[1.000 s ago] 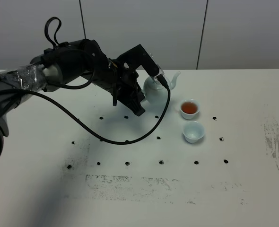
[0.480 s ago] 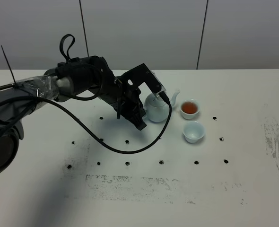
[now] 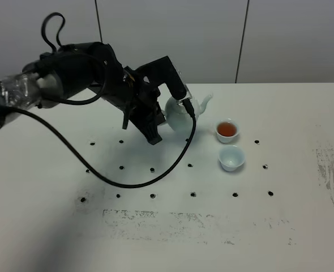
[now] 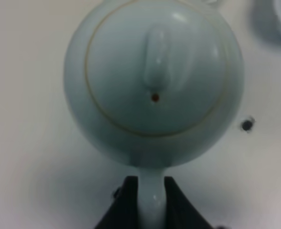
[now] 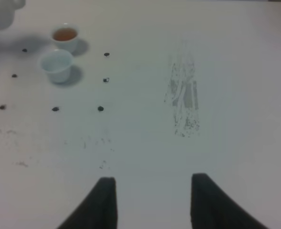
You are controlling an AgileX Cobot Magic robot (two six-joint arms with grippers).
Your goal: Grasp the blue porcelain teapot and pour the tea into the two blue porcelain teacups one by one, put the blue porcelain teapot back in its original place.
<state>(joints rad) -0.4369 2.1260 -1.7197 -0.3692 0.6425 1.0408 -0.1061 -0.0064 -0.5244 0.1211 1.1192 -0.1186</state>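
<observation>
We see the left end effector [image 4: 151, 185] clamped on the handle [image 4: 151, 210] of the teapot [image 3: 181, 106], upper middle of the frame, left of the tea-filled cup [image 3: 227, 130] and the empty cup [image 3: 231, 157] below it. The right end effector [image 5: 152, 195] stands parted, gripping nothing, over the surface [image 3: 212, 226].

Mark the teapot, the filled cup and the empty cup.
teapot [image 4: 155, 81]: left wrist view, on the lid knob.
filled cup [image 3: 227, 138]: exterior high view, on the near outer wall.
empty cup [image 3: 232, 157]: exterior high view, on the whitish inside.
</observation>
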